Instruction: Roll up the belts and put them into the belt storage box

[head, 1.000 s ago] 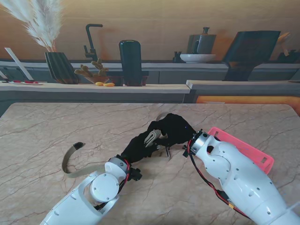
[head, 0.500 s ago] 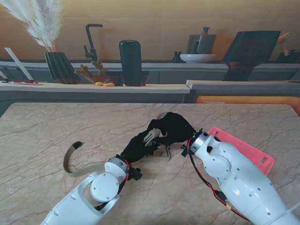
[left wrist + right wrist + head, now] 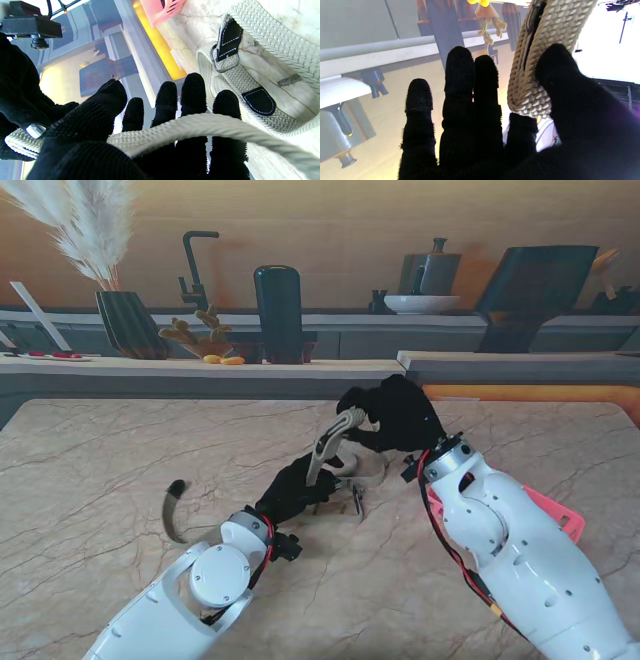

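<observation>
A cream braided belt (image 3: 330, 442) rises from a loose coil (image 3: 368, 470) on the marble table. My right hand (image 3: 395, 415) holds it in the air, pinched between thumb and forefinger, as the right wrist view shows on the belt (image 3: 540, 50). My left hand (image 3: 295, 490) lies low beside the coil. The strand (image 3: 200, 125) runs across its straight fingers and under the thumb (image 3: 100, 112). The buckle (image 3: 223, 62) and black leather tabs lie in the coil. The belt's tail (image 3: 175, 510) curls at the left. The pink storage box (image 3: 555, 515) sits at the right, mostly hidden behind my right arm.
A grey counter (image 3: 200, 367) runs along the table's far edge, with a dark vase (image 3: 278, 300), a faucet (image 3: 192, 270), pampas grass (image 3: 90, 230) and a white bowl (image 3: 420, 303). Bare marble (image 3: 90, 450) spreads to the left.
My right hand has risen and moved farther from me, pulling a loop of belt up. The tail at the left slid toward the hands. The left hand stayed low.
</observation>
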Tool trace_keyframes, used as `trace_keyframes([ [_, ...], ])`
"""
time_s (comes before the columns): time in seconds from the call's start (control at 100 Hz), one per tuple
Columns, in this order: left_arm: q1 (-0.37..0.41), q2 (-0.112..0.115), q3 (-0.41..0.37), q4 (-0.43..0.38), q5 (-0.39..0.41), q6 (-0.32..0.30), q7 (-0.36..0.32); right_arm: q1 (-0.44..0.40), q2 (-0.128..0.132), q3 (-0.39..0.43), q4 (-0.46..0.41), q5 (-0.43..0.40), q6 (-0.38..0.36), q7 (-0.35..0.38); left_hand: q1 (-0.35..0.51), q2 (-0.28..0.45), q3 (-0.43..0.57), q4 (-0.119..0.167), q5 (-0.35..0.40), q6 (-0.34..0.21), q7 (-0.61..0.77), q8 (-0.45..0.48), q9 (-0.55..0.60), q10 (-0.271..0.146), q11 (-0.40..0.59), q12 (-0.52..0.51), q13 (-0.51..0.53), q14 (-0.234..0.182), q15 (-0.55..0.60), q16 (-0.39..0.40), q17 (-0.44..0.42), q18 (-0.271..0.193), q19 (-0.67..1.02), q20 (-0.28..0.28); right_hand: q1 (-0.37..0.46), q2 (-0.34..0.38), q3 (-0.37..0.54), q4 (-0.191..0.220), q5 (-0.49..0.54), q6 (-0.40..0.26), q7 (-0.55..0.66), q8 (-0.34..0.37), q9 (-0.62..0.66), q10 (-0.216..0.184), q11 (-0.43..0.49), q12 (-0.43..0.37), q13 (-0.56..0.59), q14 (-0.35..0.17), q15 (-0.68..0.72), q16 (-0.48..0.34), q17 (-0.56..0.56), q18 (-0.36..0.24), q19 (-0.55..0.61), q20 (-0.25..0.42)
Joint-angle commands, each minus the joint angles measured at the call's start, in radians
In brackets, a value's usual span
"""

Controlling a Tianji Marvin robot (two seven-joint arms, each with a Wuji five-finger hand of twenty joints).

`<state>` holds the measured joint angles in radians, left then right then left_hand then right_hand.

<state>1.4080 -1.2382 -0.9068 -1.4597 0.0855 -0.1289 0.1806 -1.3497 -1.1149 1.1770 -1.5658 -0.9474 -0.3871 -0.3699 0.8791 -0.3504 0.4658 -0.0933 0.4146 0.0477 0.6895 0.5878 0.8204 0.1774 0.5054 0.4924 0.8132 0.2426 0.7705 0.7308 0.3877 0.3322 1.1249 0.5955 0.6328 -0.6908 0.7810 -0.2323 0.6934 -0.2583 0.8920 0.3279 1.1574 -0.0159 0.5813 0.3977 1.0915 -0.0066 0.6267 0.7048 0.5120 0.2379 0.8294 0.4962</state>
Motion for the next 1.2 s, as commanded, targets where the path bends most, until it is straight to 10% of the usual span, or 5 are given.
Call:
trace_keyframes([
  [0.0, 0.016, 0.002, 0.0, -0.01, -0.024, -0.004, -0.018, 0.02, -0.001, 0.016, -0.026, -0.009, 0.019, -0.013, 0.076, 0.048, -0.062, 0.0, 0.037, -0.017, -0.02, -0.013, 0.005, -0.006, 0.0, -0.007, -0.002, 0.004, -0.008, -0.004, -0.012, 0.018, -0.002, -0.007, 0.104, 0.126, 0.059, 0.024, 0.098, -0.098, 0.171, 0.066, -0.013, 0.015, 0.033, 0.009, -0.02, -0.008, 0.037, 0.019, 0.007, 0.007, 0.028, 0.01],
  [0.27, 0.037, -0.005, -0.007, -0.038, -0.116, 0.002, -0.031, 0.05, -0.008, -0.009, -0.018, -0.02, 0.06, -0.059, 0.336, 0.189, -0.37, 0.025, 0.107, -0.027, 0.066, -0.02, 0.084, 0.011, 0.03, -0.001, 0.064, 0.018, 0.042, -0.013, 0.039, 0.016, 0.056, -0.01, 0.11, 0.131, 0.056, 0.03, 0.094, -0.084, 0.172, 0.064, -0.023, 0.025, 0.048, 0.004, -0.035, 0.0, 0.058, 0.022, 0.004, 0.007, 0.031, 0.001],
  [0.64, 0.06, -0.032, -0.027, -0.059, -0.208, 0.045, 0.03, 0.124, -0.015, -0.169, 0.109, -0.031, 0.035, -0.115, 0.375, 0.27, -0.49, 0.019, 0.106, -0.014, 0.054, -0.06, 0.113, 0.003, 0.007, -0.045, 0.032, 0.054, 0.005, -0.085, -0.006, 0.009, 0.06, -0.031, 0.106, 0.132, 0.055, 0.04, 0.091, -0.082, 0.174, 0.058, -0.027, 0.025, 0.065, -0.009, -0.04, -0.001, 0.082, 0.016, -0.002, 0.02, 0.04, -0.01],
  [0.98, 0.072, -0.049, -0.036, -0.054, -0.278, -0.007, 0.074, 0.138, -0.02, -0.243, 0.169, -0.02, 0.01, -0.135, -0.134, 0.19, -0.49, 0.053, -0.031, 0.008, -0.139, -0.091, -0.13, -0.002, -0.135, -0.126, -0.173, 0.009, -0.203, -0.179, -0.127, -0.006, -0.072, -0.065, 0.103, 0.125, 0.058, 0.044, 0.093, -0.082, 0.175, 0.051, -0.026, 0.027, 0.072, -0.017, -0.04, -0.001, 0.09, 0.009, -0.01, 0.027, 0.045, -0.018],
  [1.19, 0.077, -0.055, -0.04, -0.053, -0.298, -0.04, 0.09, 0.148, -0.024, -0.283, 0.203, -0.001, 0.001, -0.126, -0.252, 0.106, -0.486, 0.053, -0.098, 0.0, -0.192, -0.113, -0.227, -0.017, -0.18, -0.151, -0.249, -0.028, -0.308, -0.214, -0.173, 0.003, -0.137, -0.083, 0.101, 0.12, 0.061, 0.045, 0.098, -0.08, 0.176, 0.048, -0.022, 0.028, 0.074, -0.02, -0.038, 0.0, 0.093, 0.006, -0.013, 0.03, 0.048, -0.022],
])
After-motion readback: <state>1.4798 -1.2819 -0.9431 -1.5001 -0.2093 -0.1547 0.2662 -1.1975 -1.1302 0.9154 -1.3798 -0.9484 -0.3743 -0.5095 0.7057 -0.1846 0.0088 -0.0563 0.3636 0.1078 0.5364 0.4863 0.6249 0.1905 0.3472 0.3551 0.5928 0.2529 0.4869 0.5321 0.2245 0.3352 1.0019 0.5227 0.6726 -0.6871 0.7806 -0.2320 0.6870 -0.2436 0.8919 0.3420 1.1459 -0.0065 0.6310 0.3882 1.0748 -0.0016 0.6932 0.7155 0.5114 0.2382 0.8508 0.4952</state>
